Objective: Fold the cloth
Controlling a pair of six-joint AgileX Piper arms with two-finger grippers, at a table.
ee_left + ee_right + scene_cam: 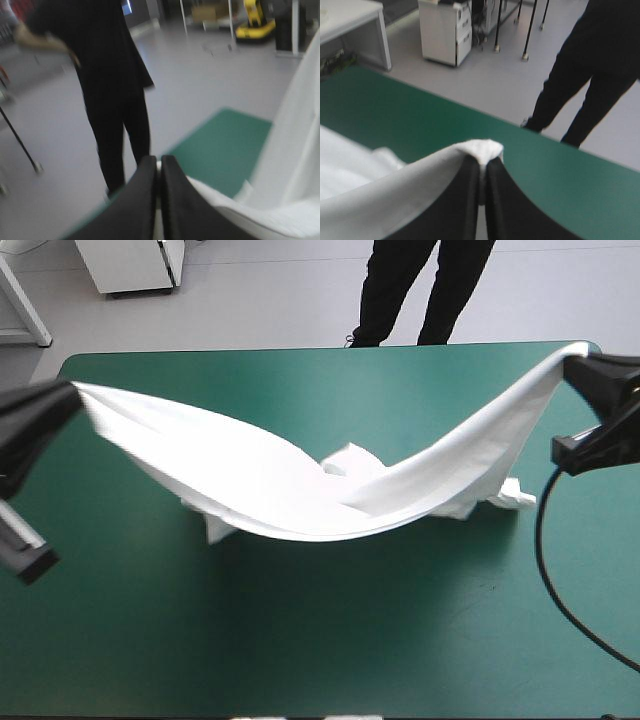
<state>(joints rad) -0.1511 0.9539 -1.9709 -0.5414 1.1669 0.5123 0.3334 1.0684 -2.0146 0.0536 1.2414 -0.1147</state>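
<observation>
Two pinches: left gripper (70, 392) & right gripper (573, 368) each clamp a T-shirt (290, 480) edge, so it hangs stretched between them, middle sagging onto the surface (300, 640), prob. to spread it flat.

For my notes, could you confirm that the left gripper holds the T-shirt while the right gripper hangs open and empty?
Not quite: the right gripper is shut on the T-shirt too, as the right wrist view shows. The left gripper does hold it.
</observation>
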